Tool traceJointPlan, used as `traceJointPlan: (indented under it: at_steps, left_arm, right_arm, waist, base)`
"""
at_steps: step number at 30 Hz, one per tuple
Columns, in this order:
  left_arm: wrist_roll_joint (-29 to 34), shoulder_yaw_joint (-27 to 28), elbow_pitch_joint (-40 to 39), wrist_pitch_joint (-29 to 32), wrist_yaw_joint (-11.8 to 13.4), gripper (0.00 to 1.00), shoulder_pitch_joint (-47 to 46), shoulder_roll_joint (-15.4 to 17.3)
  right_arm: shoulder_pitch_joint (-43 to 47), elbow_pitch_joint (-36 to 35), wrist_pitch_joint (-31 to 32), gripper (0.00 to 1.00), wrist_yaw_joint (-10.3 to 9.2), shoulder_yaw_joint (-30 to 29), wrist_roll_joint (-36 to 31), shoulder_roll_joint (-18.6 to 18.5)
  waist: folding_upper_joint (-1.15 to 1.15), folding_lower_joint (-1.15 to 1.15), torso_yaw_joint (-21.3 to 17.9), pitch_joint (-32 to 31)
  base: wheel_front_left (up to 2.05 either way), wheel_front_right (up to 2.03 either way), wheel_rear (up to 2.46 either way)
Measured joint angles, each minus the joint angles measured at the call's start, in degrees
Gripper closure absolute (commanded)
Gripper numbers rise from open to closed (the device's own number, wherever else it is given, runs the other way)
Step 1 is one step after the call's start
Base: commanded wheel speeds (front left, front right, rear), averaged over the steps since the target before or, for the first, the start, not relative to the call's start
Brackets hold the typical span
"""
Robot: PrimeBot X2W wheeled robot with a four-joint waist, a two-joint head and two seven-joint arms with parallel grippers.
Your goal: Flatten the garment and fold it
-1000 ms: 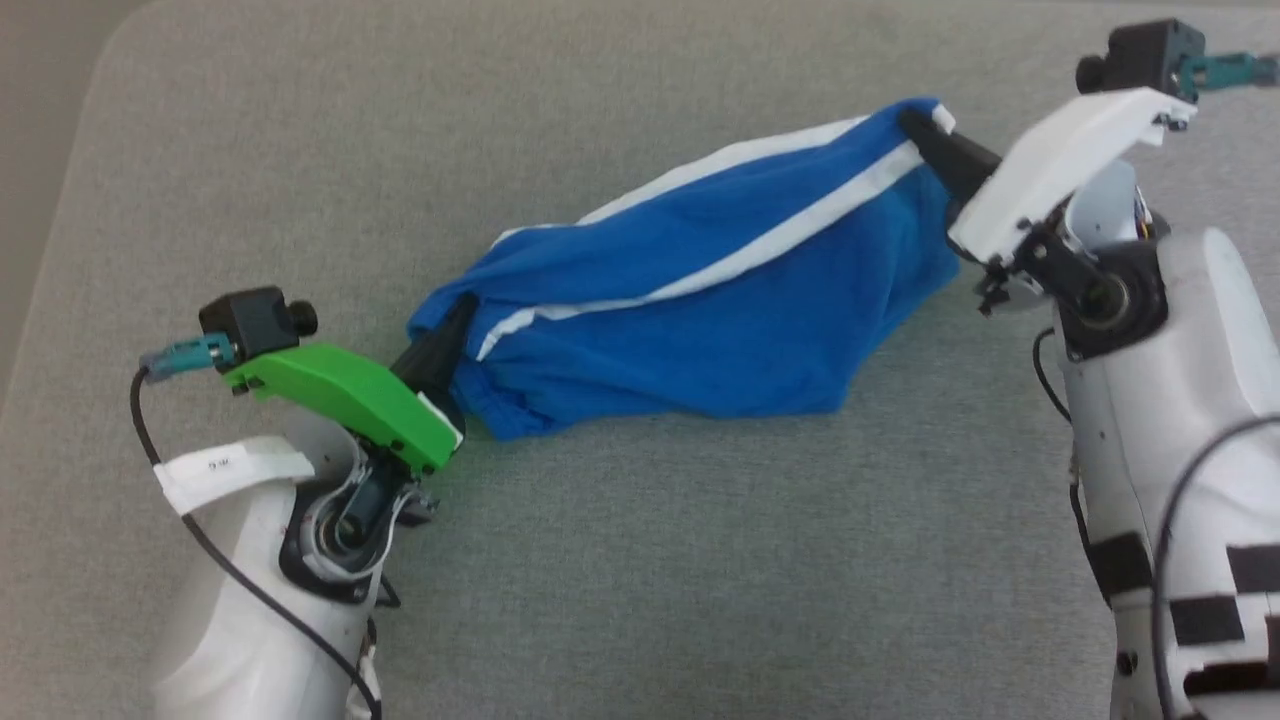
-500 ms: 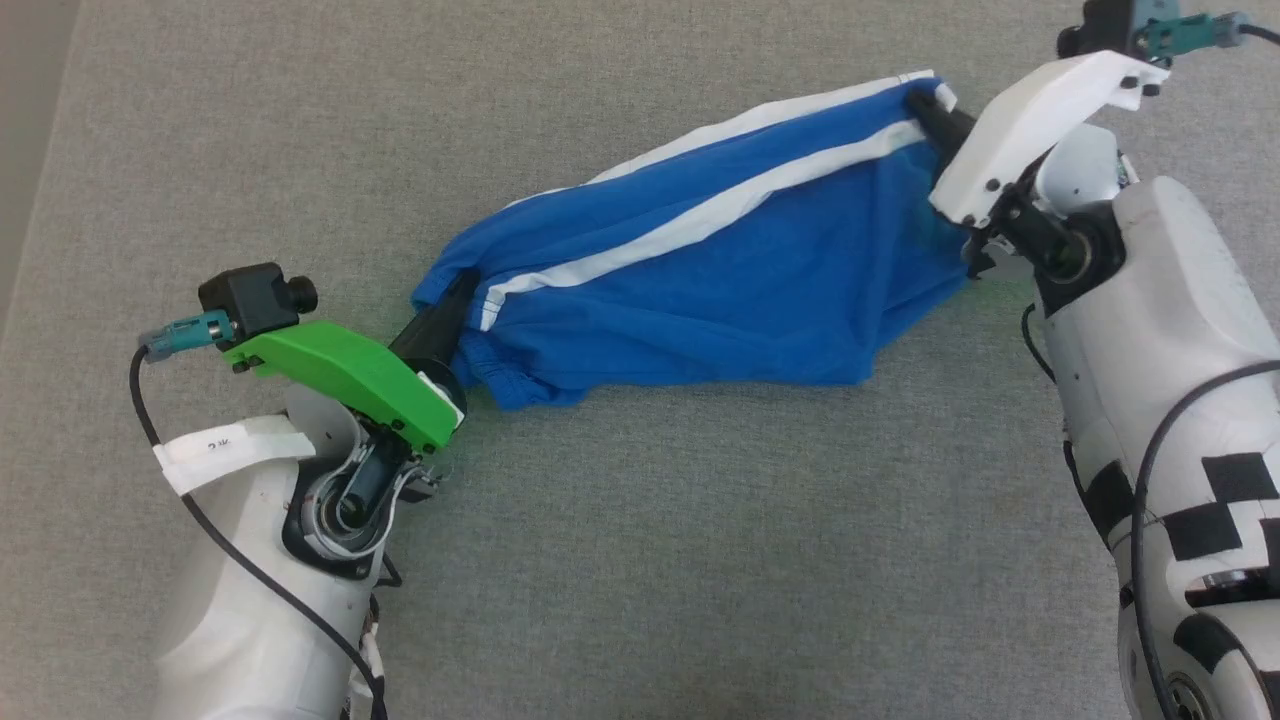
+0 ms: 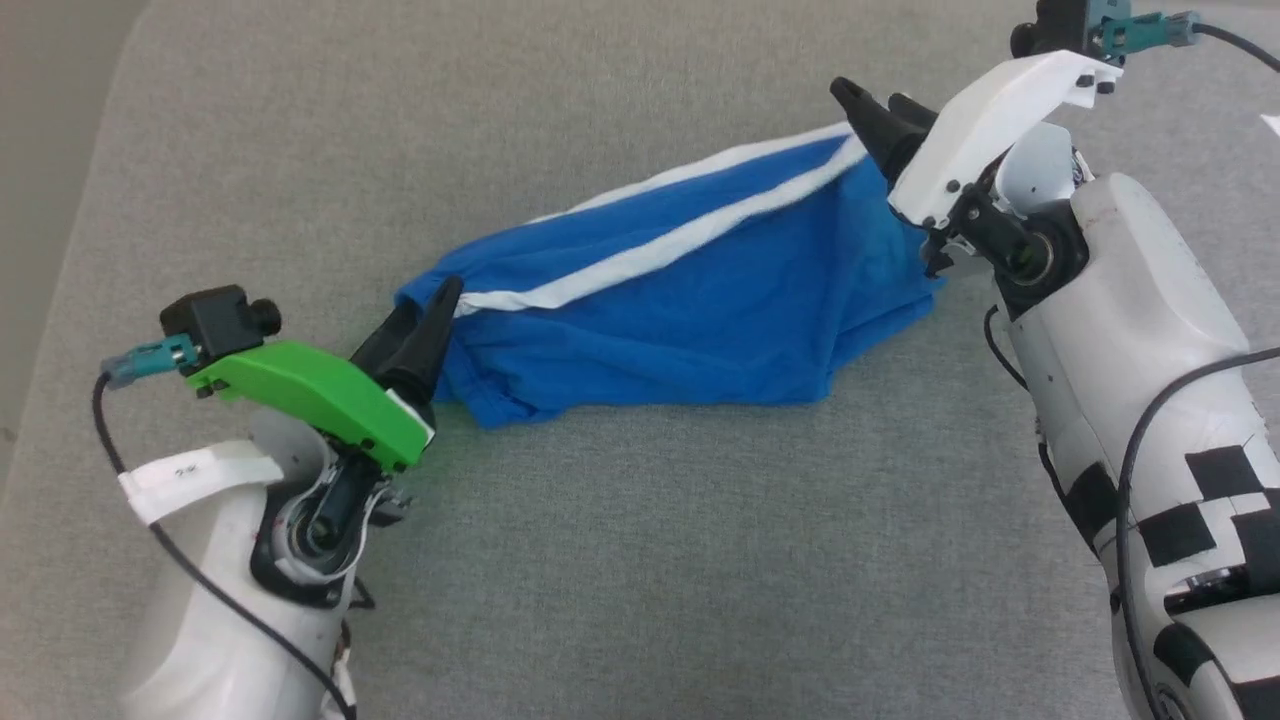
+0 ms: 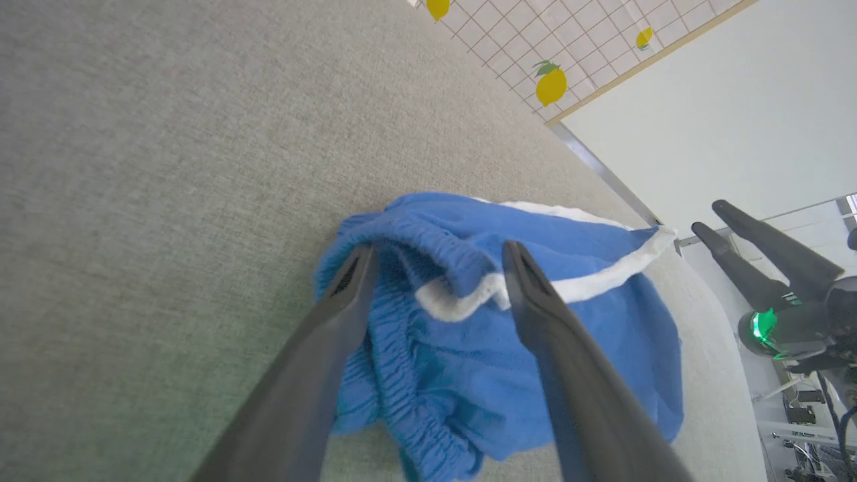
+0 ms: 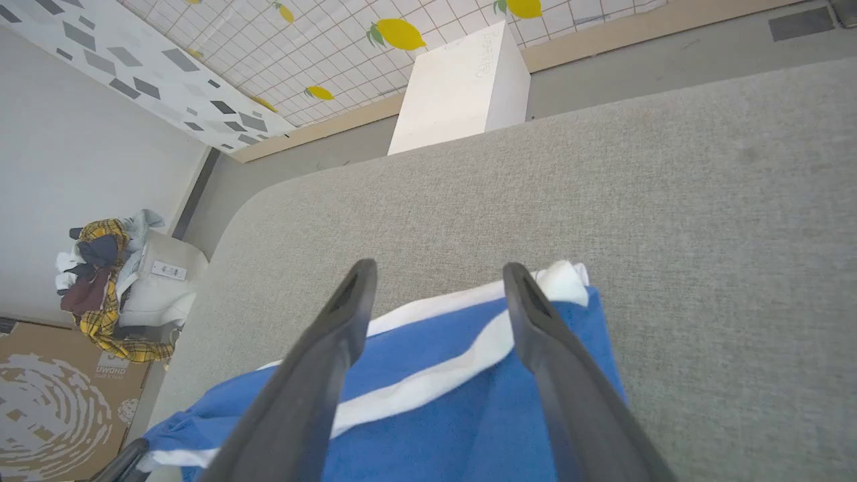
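Note:
The garment (image 3: 680,300), bright blue shorts with white side stripes, lies bunched in a long diagonal heap on the grey table (image 3: 640,560). My left gripper (image 3: 425,310) is open at its lower-left end. In the left wrist view the left gripper (image 4: 438,251) straddles the gathered waistband (image 4: 395,361) of the garment (image 4: 602,321) without pinching it. My right gripper (image 3: 868,95) is open just above the upper-right end. Below the right gripper (image 5: 438,268), the garment (image 5: 428,428) shows a white-edged corner (image 5: 562,278). The right gripper (image 4: 706,215) also appears far off in the left wrist view.
The table's rounded left edge (image 3: 60,250) borders bare floor. Beyond the far edge stands a white box (image 5: 462,87), beyond the left edge a heap of clothes (image 5: 114,288) and a cardboard box (image 5: 53,395). Grey table stretches in front of the garment.
Both grippers were shut on the garment's ends, holding it stretched; now both have opened and let go. The garment has sagged onto the table. The head view has shifted slightly.

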Motion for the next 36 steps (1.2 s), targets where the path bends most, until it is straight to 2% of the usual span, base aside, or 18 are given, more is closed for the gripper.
traceJointPlan:
  at_steps: [5, 8, 12, 16, 21, 27, 36]
  left_arm:
    - [1.16, 0.44, -4.34, 0.0, 2.33, 0.0, 3.07, 1.79]
    - [5.64, 0.16, -7.04, -1.63, 4.5, 0.0, 4.95, 3.97]
    - [15.7, 1.04, -10.85, -11.52, 7.67, 0.0, 7.28, 6.83]
    - [22.07, 1.75, -12.43, -22.62, 9.22, 0.0, 10.93, 6.59]
    - [28.52, 0.75, -11.92, -26.83, 10.26, 0.0, 15.34, 5.38]
    - [34.84, 1.87, -13.73, -27.15, 9.9, 0.0, 16.92, 1.52]
    - [38.98, 3.98, -13.57, -27.16, 5.32, 0.0, 16.97, -3.69]
  right_arm:
    - [2.83, -2.68, -1.0, 0.0, 0.01, 1.4, -1.77, -0.83]
    - [5.31, -4.52, -1.63, 0.0, 0.01, 2.72, -4.6, -2.69]
    - [9.04, -6.59, -2.08, 0.0, 0.01, 3.25, -8.8, -4.89]
    - [12.81, -8.22, -0.47, 0.0, 0.01, 3.8, -15.56, -6.83]
    - [17.28, -10.7, 5.7, 0.0, 0.01, 5.23, -24.09, -7.17]
    - [18.84, -15.6, 10.87, 0.0, 0.01, 4.15, -29.8, -3.92]
    - [18.85, -15.89, 18.01, 0.0, 0.01, -0.32, -39.16, -1.81]
  waist:
    - [0.0, 0.0, -0.24, -3.26]
    - [0.0, 0.0, -0.44, -5.28]
    - [0.0, 0.0, -0.79, -7.69]
    - [0.0, -0.01, -1.15, -9.39]
    - [0.0, -0.01, -1.07, -9.92]
    - [0.0, -0.01, -0.3, -8.31]
    - [0.0, -0.01, 1.91, -5.72]
  base:
    - [0.0, 0.0, 0.0]
    - [0.0, 0.0, 0.0]
    - [0.0, 0.0, 0.0]
    - [0.0, 0.0, 0.0]
    - [0.0, 0.0, 0.0]
    - [0.0, 0.0, 0.0]
    - [0.0, 0.0, 0.0]
